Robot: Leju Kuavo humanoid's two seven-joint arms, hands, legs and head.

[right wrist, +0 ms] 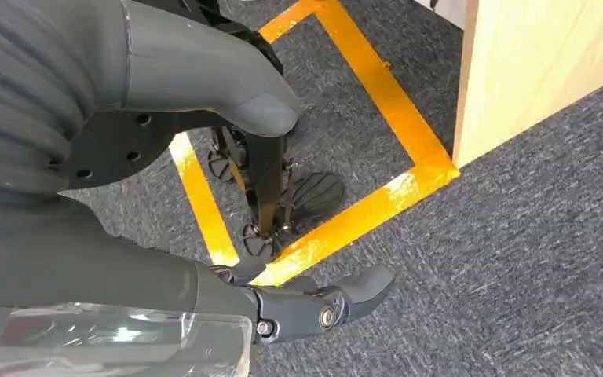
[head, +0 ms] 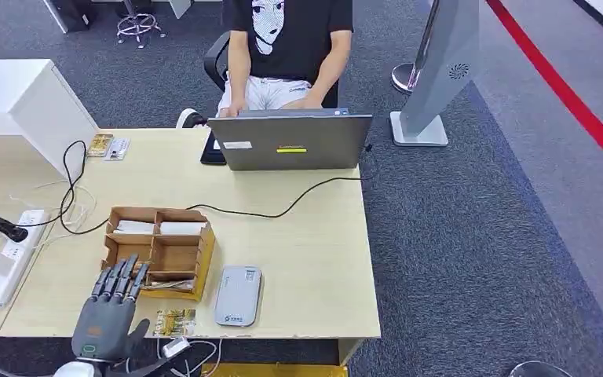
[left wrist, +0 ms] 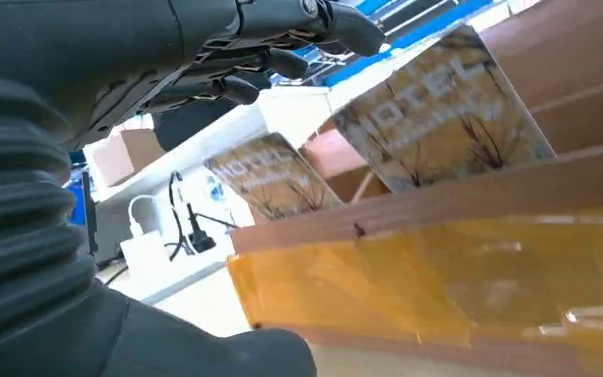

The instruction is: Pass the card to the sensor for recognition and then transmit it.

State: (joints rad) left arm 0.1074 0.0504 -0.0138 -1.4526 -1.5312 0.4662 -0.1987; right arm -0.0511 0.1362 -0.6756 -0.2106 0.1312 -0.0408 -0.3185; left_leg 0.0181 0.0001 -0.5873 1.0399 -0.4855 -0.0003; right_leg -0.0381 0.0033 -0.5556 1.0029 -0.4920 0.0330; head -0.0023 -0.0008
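Observation:
A wooden compartment box [head: 157,245] stands on the table's front left. Patterned cards [left wrist: 447,110] lean upright in its front compartment, with another card [left wrist: 271,177] beside them. My left hand [head: 111,308] hovers at the box's front edge, fingers [left wrist: 283,55] stretched out over the cards and holding nothing. One more patterned card [head: 174,321] lies flat on the table by the front edge. The grey card sensor [head: 238,294] lies just right of the box. My right hand [right wrist: 228,196] hangs beside the table above the floor, its fingers apart and empty.
A person sits behind an open laptop [head: 292,140] at the table's far side, and its black cable [head: 283,206] crosses the tabletop. A power strip [head: 4,255] and wires lie at the left. Yellow tape [right wrist: 377,204] marks the carpet by the table's side panel [right wrist: 534,63].

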